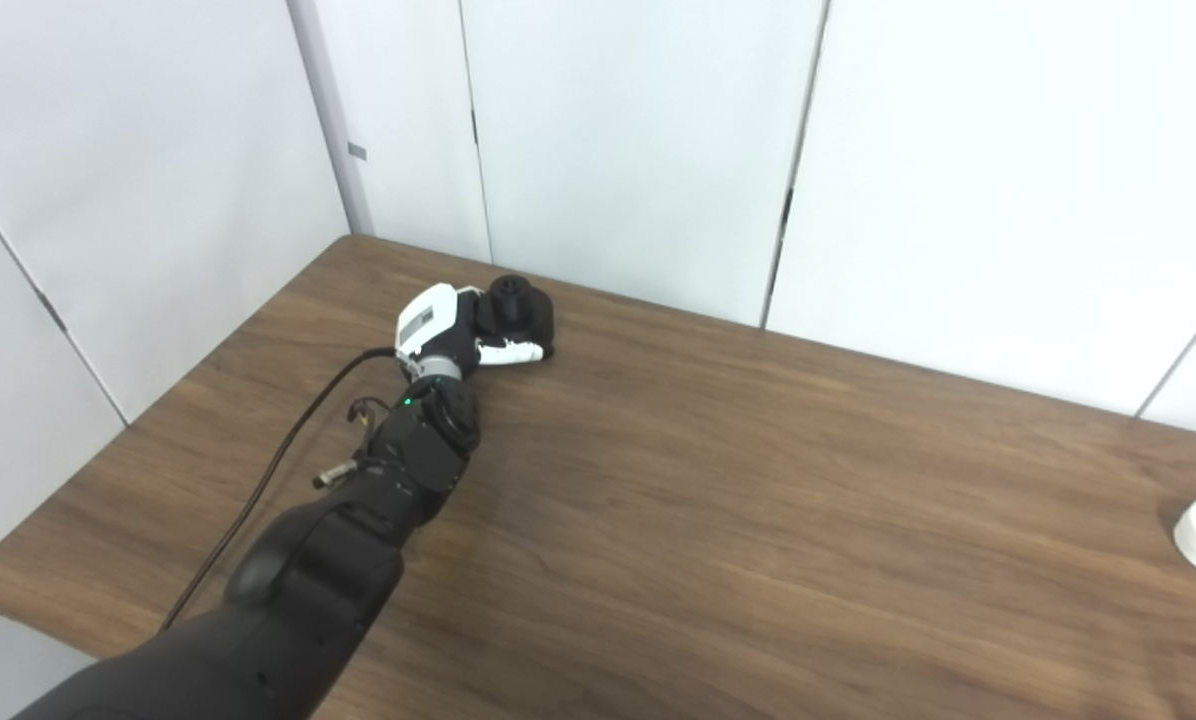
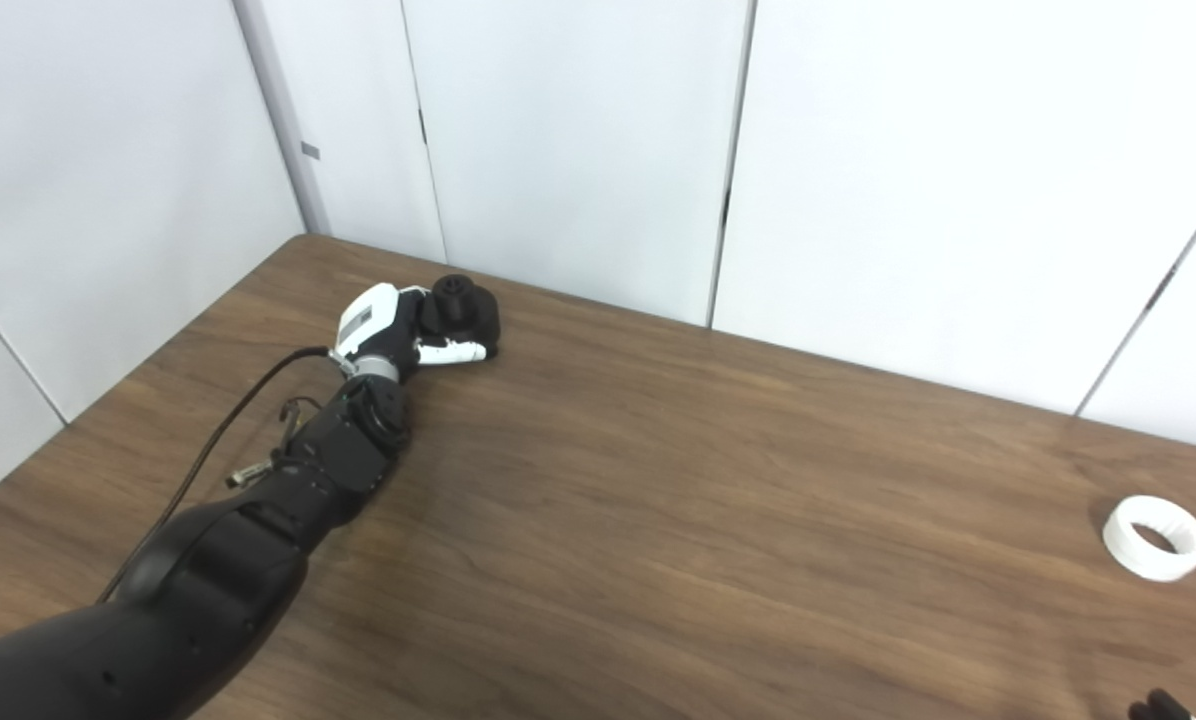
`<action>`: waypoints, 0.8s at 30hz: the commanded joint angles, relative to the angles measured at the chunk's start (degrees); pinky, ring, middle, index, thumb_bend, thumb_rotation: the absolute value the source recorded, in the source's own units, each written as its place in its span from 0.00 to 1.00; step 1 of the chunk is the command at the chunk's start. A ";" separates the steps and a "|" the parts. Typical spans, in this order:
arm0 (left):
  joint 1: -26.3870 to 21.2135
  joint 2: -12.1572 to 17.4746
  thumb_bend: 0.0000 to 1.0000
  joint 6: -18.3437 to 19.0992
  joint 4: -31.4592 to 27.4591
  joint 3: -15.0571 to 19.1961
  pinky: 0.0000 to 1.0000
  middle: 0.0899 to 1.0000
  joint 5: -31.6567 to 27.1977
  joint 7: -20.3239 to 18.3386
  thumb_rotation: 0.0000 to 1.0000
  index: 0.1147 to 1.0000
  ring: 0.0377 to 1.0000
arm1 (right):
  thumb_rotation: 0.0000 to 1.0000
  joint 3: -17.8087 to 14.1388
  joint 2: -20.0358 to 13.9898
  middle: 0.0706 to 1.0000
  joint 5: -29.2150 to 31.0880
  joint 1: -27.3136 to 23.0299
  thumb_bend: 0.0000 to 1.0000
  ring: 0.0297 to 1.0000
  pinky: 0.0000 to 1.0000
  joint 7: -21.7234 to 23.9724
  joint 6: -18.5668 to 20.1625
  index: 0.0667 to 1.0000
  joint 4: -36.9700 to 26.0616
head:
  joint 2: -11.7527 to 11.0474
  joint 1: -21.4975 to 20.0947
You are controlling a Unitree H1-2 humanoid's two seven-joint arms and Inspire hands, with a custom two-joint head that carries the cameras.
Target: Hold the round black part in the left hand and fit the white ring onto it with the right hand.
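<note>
The round black part [image 1: 520, 308] was wrapped by the fingers of the left hand [image 1: 455, 335] at the far left of the table [image 1: 758, 520], while the white ring [image 2: 1155, 537] lay flat, well apart at the right edge, nearer the right hand [image 2: 1163, 706], whose state could not be told.

Table [image 2: 718, 520]: dark brown, streaky wood grain. Wall panels [image 2: 578, 140]: plain white, thin dark seams. Left hand [image 1: 448, 335]: white shell over black. Arm [image 1: 338, 560]: black, one green light. Round part [image 1: 520, 308]: black. Ring [image 2: 1156, 537]: white.
</note>
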 commanded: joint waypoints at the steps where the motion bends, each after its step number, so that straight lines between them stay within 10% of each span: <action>1: -1.51 -1.17 0.84 -1.41 1.01 0.54 0.98 0.83 -1.38 0.58 0.25 0.62 0.90 | 1.00 -0.57 -0.72 0.88 0.33 -0.32 0.66 0.95 1.00 -0.32 -1.80 0.87 -1.37 | 0.04 0.05; 6: -1.69 -2.46 0.54 -6.30 3.25 2.43 0.98 0.77 -3.22 4.54 0.07 0.43 0.85 | 0.99 -0.69 -0.75 0.88 0.41 -0.23 0.66 0.94 1.00 -0.28 -1.87 0.86 -1.31 | 0.14 -0.21; 24: -0.73 -2.20 0.52 -10.73 2.84 1.59 1.00 0.74 -3.35 6.81 0.05 0.42 0.87 | 0.96 0.07 -0.66 0.87 -0.43 -0.03 0.59 0.92 1.00 -0.14 -1.74 0.85 -1.89 | 0.39 -1.59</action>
